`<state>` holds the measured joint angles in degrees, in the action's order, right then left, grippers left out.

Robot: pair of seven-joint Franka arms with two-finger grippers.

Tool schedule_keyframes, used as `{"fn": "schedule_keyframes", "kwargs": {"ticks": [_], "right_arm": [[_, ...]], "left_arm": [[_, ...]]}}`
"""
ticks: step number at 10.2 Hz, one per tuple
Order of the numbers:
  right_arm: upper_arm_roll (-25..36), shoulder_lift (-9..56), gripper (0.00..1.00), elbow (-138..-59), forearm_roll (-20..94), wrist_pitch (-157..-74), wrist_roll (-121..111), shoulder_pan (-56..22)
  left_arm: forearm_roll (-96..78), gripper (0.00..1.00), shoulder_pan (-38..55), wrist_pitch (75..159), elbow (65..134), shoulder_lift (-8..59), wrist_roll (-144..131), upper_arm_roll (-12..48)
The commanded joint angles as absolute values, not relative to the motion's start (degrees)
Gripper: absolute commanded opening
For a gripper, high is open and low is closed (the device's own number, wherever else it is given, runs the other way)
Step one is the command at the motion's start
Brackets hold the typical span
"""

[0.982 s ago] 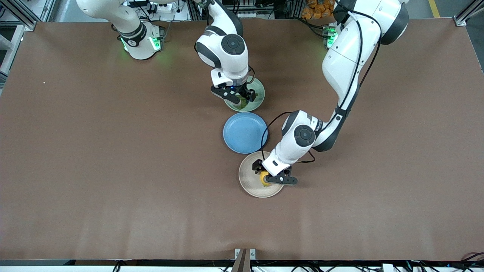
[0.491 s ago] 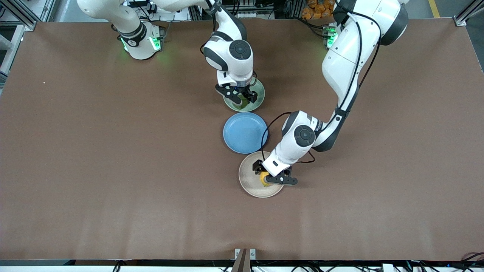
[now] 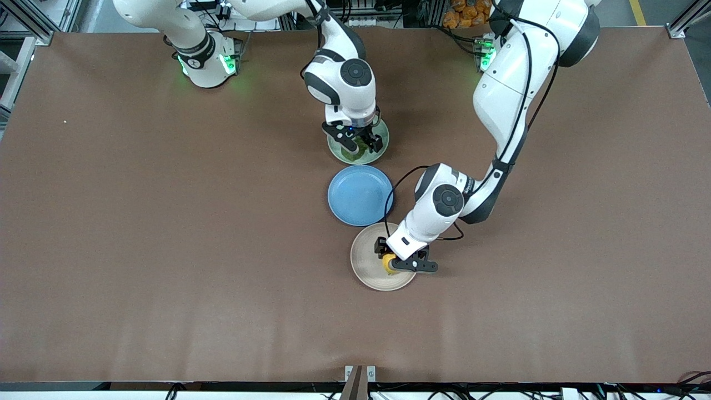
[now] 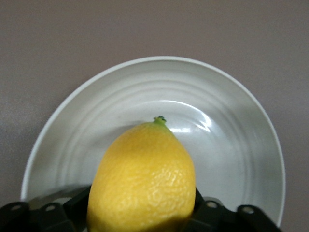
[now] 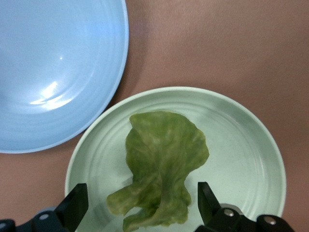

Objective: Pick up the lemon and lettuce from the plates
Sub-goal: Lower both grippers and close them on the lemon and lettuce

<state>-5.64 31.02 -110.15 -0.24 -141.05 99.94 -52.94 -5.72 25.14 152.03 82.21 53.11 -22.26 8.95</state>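
The yellow lemon (image 3: 390,265) sits between my left gripper's (image 3: 391,261) fingers over the beige plate (image 3: 366,266). In the left wrist view the lemon (image 4: 142,179) fills the gap between the black fingers (image 4: 210,215), with the beige plate (image 4: 231,145) below it. My left gripper (image 4: 142,215) is closing on the lemon. My right gripper (image 3: 362,145) is open, low over the mint green plate (image 3: 347,157). The lettuce (image 3: 361,150) lies on that plate. In the right wrist view the lettuce (image 5: 161,154) lies between my right gripper's (image 5: 142,203) spread fingers on the mint plate (image 5: 241,154).
An empty blue plate (image 3: 360,195) lies between the two task plates, close to both; it also shows in the right wrist view (image 5: 48,63). The brown table (image 3: 166,250) spreads wide around the plates.
My right gripper has shifted toward the left arm's end and come down over the lettuce. My left gripper's fingers have drawn in on the lemon; that arm has hardly moved.
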Motion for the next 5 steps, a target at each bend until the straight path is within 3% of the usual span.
{"fn": "schedule_keyframes", "kwargs": {"ticks": [1,5], "right_arm": [[-5.45,32.34,1.0,-109.69,0.26,-141.77,101.69,-53.53],[-5.45,33.31,1.0,-109.69,0.26,-142.21,102.57,-53.96]], "left_arm": [[-6.77,0.53,25.4,152.84,81.3,53.62,-22.76,8.96],[-6.77,0.5,24.88,146.46,81.04,51.08,-22.68,8.88]]}}
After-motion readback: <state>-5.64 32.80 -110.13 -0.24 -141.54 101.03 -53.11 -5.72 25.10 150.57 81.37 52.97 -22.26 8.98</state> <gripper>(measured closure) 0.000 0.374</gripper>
